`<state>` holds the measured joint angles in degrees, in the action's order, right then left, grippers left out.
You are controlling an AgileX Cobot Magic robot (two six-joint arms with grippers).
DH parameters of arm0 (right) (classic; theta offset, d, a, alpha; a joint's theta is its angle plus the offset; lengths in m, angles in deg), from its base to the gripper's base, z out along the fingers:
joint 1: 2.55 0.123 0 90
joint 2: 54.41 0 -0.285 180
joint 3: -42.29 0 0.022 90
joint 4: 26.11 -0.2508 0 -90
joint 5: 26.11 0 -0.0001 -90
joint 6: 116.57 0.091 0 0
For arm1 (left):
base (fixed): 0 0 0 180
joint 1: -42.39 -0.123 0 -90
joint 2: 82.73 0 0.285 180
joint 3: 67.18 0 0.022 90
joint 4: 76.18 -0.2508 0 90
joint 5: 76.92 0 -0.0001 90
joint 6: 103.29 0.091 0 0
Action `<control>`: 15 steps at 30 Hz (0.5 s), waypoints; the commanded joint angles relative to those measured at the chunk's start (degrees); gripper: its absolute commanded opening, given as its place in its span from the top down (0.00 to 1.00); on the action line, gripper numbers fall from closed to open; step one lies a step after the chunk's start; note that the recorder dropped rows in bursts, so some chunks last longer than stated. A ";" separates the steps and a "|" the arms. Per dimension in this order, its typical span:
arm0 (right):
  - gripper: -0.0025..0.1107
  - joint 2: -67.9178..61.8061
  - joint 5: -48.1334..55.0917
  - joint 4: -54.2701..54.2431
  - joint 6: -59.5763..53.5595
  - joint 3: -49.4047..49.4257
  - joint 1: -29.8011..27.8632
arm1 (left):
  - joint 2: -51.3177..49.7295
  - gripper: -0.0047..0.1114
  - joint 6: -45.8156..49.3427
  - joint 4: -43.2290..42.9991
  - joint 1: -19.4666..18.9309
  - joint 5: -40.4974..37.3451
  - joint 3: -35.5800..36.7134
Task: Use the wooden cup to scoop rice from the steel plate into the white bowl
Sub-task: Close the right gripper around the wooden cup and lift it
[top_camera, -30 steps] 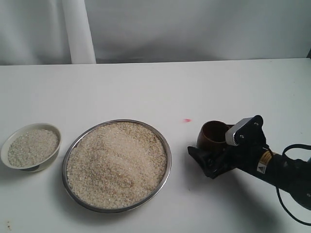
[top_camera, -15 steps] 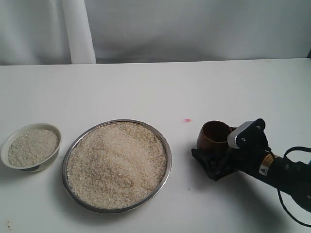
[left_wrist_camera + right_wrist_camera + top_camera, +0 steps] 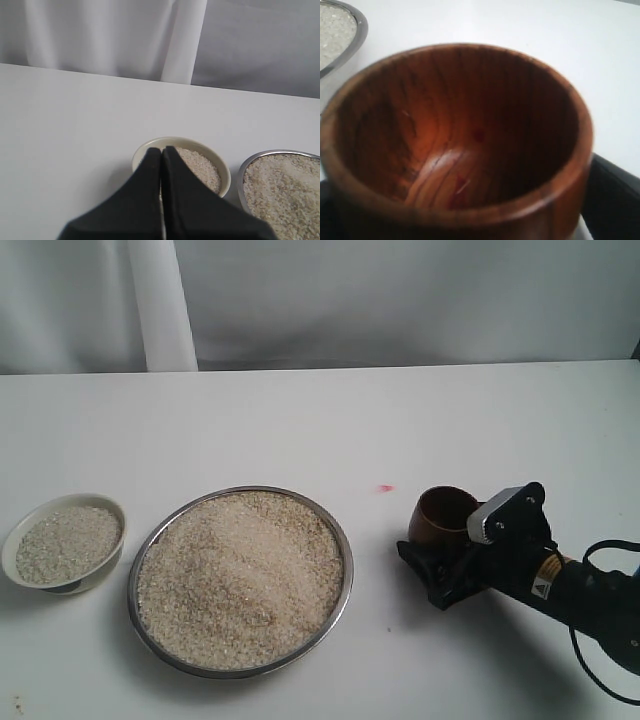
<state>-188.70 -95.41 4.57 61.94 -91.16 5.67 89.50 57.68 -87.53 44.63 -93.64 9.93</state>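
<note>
Open table (image 3: 385, 540) lies between wooden cup (image 3: 440, 517) and steel plate (image 3: 349, 570).

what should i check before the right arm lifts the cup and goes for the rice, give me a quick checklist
1. wooden cup upright and empty: ok.
2. right gripper jaws on either side of the cup: ok.
3. Firm grip on the cup: cannot tell; the right wrist view does not show clear contact.
4. Path from the cup to the steel plate unobstructed: ok.
5. rice in the plate, enough to scoop: ok.
6. white bowl has room below its rim: ok, only partly filled.
</note>
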 commanded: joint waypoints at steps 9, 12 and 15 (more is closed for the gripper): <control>0.73 0.89 -0.67 -0.21 -0.56 -0.13 -0.22 | -0.01 0.96 -0.25 -0.06 0.09 0.41 0.11; 0.79 0.89 -0.67 -0.21 -0.56 -0.13 -0.22 | -0.01 0.96 -0.25 -0.06 0.09 0.41 0.11; 0.79 0.89 -0.67 -0.21 -0.69 -0.13 -0.22 | -0.01 0.96 -0.25 -0.06 0.09 0.41 0.11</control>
<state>-188.48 -95.29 4.35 61.94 -91.16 5.67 89.50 57.68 -87.53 44.63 -93.64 9.93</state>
